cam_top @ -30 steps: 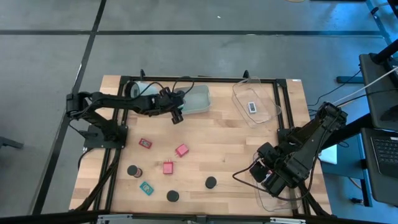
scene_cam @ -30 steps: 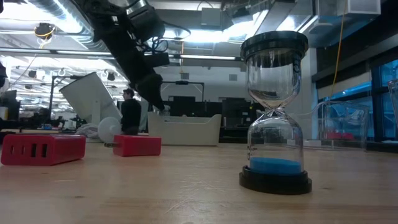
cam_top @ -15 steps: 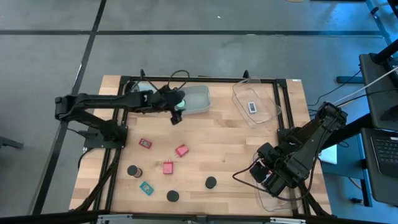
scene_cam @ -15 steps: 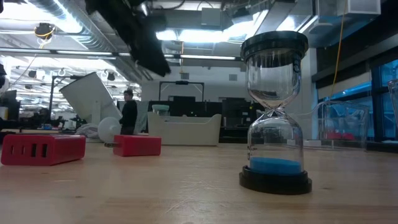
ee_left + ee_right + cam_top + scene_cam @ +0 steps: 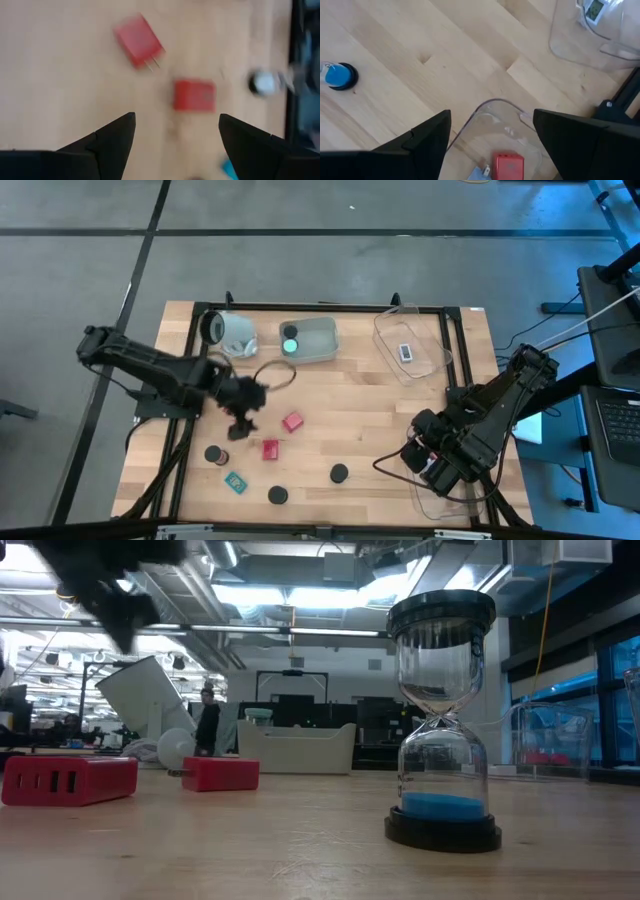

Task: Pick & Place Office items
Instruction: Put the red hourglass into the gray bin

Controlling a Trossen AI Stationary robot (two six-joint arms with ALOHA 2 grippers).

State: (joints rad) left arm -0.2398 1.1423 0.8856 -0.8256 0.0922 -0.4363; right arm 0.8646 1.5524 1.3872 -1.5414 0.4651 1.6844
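My left gripper (image 5: 238, 425) (image 5: 177, 117) hovers open above the table, just left of two red blocks (image 5: 292, 421) (image 5: 270, 448), touching nothing. Its wrist view shows the pronged red block (image 5: 139, 40) and the second red block (image 5: 195, 95) ahead of the fingers. A black cap (image 5: 213, 454), a teal rectangle (image 5: 236, 481) and another black cap (image 5: 277, 495) lie near the front edge. A green-glowing round piece (image 5: 290, 345) lies in the grey tray (image 5: 318, 352). My right gripper (image 5: 432, 462) (image 5: 492, 112) waits open over a clear tray (image 5: 485, 107) holding a red block (image 5: 509, 165).
A small hourglass (image 5: 440, 720) (image 5: 340, 473) stands upright right of the blocks. The white cup (image 5: 228, 330) lies on its side at the far left. A second clear tray (image 5: 425, 365) at the far right holds a pale rectangle (image 5: 405, 352). A black frame (image 5: 320, 307) borders the table.
My left gripper has swung from over the grey tray toward the table's near and left side, ending beside the red blocks. The green-glowing round piece, at the gripper half a second ago, now lies uncovered in the grey tray. The right arm has kept still.
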